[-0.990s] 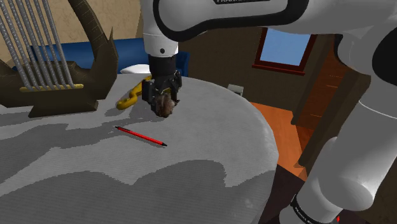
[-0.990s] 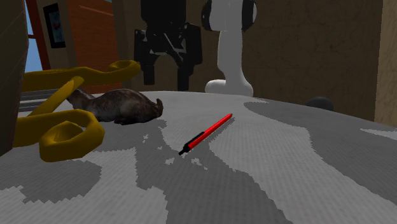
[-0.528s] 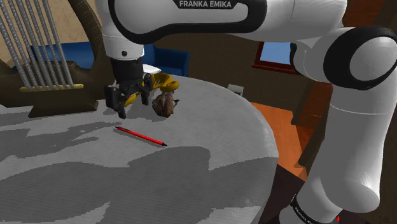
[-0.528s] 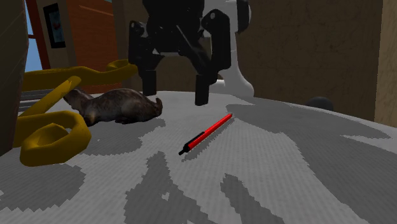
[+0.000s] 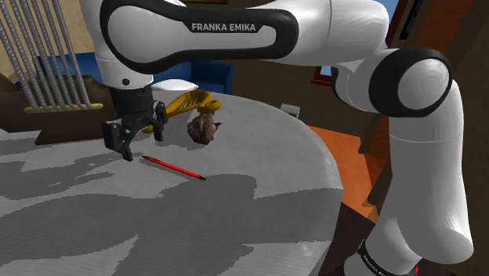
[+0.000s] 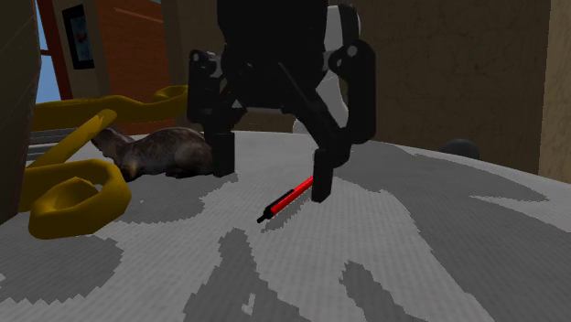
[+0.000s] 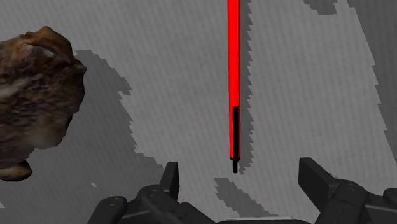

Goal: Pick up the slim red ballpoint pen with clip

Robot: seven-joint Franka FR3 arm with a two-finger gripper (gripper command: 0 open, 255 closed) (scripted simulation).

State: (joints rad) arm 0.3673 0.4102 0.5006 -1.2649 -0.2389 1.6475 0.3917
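A slim red pen point(image 5: 174, 168) with black ends lies flat on the round grey table point(image 5: 298, 204). My gripper point(image 5: 143, 146) hangs open just above the pen's end at the shoulder view's left, holding nothing. In the second exterior view the gripper point(image 6: 273, 183) stands by the pen's near end, and one finger point(image 6: 322, 187) covers part of the pen point(image 6: 285, 198). In the wrist view the pen point(image 7: 233, 76) runs straight away from the gripper point(image 7: 240, 175), its black clip end just ahead of the gap between the fingers.
A brown lumpy animal figure point(image 5: 204, 129) point(image 6: 169, 154) point(image 7: 35, 95) lies on the table close beside the gripper. A yellow curved object point(image 5: 192, 100) point(image 6: 73, 183) lies behind it. A dark harp-like piece point(image 5: 55, 110) stands at the back left. The table's edge point(image 5: 333, 168) curves at the right.
The gripper has swung from over the brown figure toward the shoulder view's left and come down lower, ending over the pen's end. It stays open. The pen has not moved.
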